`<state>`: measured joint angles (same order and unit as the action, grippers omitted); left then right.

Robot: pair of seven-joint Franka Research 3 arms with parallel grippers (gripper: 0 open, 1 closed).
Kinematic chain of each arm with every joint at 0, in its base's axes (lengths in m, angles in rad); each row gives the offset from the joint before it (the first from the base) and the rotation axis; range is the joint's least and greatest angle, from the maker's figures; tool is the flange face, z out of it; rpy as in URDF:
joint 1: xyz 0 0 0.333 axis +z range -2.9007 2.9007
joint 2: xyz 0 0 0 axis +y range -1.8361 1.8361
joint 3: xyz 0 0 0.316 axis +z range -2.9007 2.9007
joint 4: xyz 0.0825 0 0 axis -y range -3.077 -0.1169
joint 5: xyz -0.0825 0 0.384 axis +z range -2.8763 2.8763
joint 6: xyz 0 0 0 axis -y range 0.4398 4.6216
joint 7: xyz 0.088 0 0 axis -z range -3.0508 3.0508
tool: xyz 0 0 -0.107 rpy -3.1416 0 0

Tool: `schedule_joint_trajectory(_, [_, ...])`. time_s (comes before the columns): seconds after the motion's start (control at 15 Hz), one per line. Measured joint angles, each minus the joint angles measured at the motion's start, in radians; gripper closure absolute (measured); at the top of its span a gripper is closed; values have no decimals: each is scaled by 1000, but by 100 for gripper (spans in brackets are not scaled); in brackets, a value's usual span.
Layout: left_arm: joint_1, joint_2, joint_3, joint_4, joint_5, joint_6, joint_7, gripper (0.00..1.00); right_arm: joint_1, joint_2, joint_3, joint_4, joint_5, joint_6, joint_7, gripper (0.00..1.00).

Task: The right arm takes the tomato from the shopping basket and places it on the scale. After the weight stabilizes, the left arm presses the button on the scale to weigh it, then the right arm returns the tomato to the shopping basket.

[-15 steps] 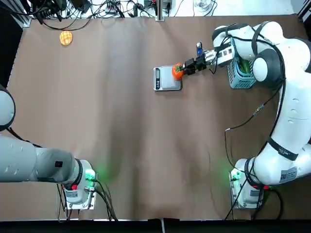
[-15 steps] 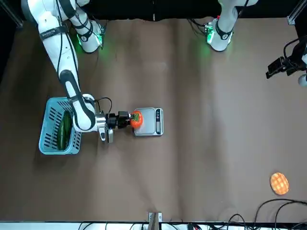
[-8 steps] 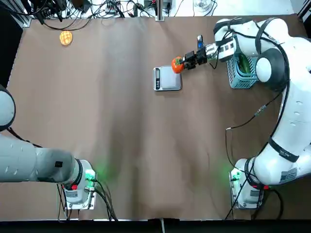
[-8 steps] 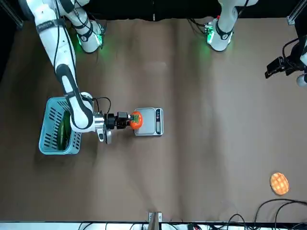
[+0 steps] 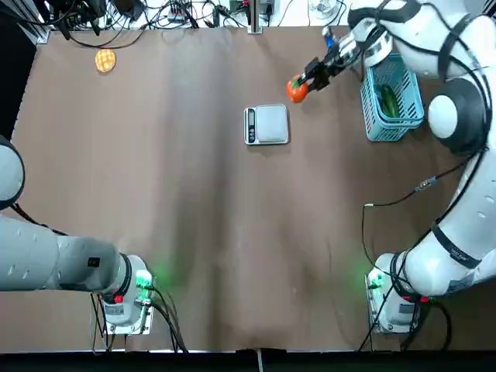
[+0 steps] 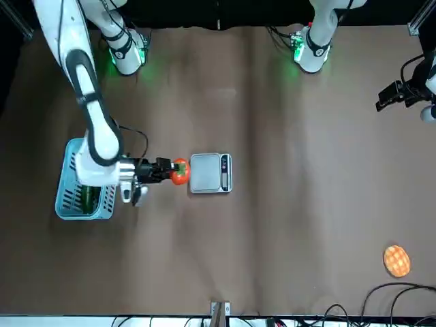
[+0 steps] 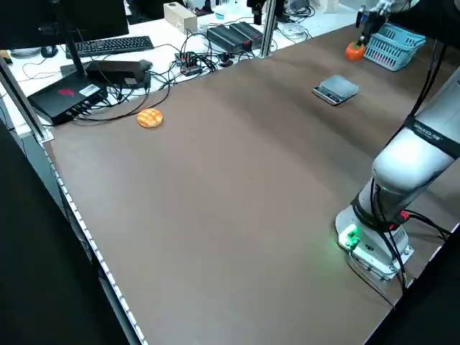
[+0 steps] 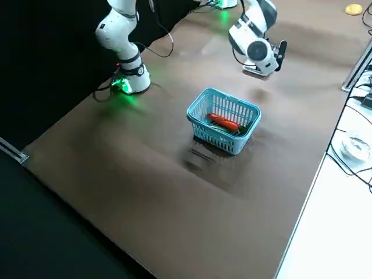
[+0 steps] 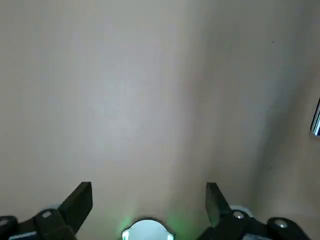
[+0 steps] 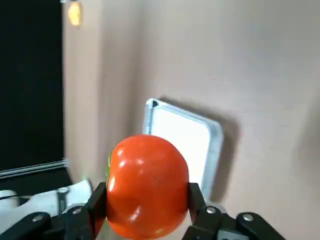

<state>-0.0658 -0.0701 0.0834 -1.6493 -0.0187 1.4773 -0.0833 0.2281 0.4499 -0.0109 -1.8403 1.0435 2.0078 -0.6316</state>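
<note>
The orange-red tomato (image 5: pixel 295 90) hangs in the air with my right gripper (image 5: pixel 302 85) shut on it, off the scale's edge on the basket side. In the right wrist view the tomato (image 10: pixel 147 185) fills the space between the fingers (image 10: pixel 196 199), and the scale (image 10: pixel 184 139) lies below, its platform bare. The scale (image 5: pixel 267 125) sits mid-table, and the light-blue shopping basket (image 5: pixel 395 120) stands to its right. My left gripper (image 9: pixel 147 196) is open over bare table, far from the scale at my left (image 6: pixel 397 95).
A green elongated vegetable (image 5: pixel 387 99) lies in the basket. A yellow-orange waffle-patterned round item (image 5: pixel 105 60) rests at the far left corner. Cables, a keyboard and boxes line the table's far edge (image 7: pixel 115 68).
The right gripper has lifted the tomato off the scale and carried it up and away from the platform, towards the basket side. The left arm has stayed put.
</note>
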Motion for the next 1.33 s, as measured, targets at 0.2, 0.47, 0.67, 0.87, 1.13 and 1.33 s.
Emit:
schedule_joint_trajectory(0.2, [0, 0, 0, 0, 0, 0, 0, 0, -1, -86, -55, 17, -222, -1, 114, 32])
schedule_joint_trajectory(0.47, [0, 0, 0, 0, 0, 0, 0, 0, -1, -157, -144, 30, -477, -1, 203, 32])
schedule_joint_trajectory(0.67, [0, 0, 0, 0, 0, 0, 0, 0, -3, -169, -217, 54, -636, 0, 214, 32])
schedule_joint_trajectory(0.87, [0, 0, 0, 0, 0, 0, 0, 0, -3, -173, -276, 80, -728, 1, 214, 32])
schedule_joint_trajectory(1.13, [0, 0, 0, 0, 0, -4, -1, 0, -12, -180, -321, 93, -880, 29, 224, 32])
schedule_joint_trajectory(1.33, [1, 0, 0, 0, 0, -5, -1, 0, -33, -165, -325, 90, -893, 65, 227, 32])
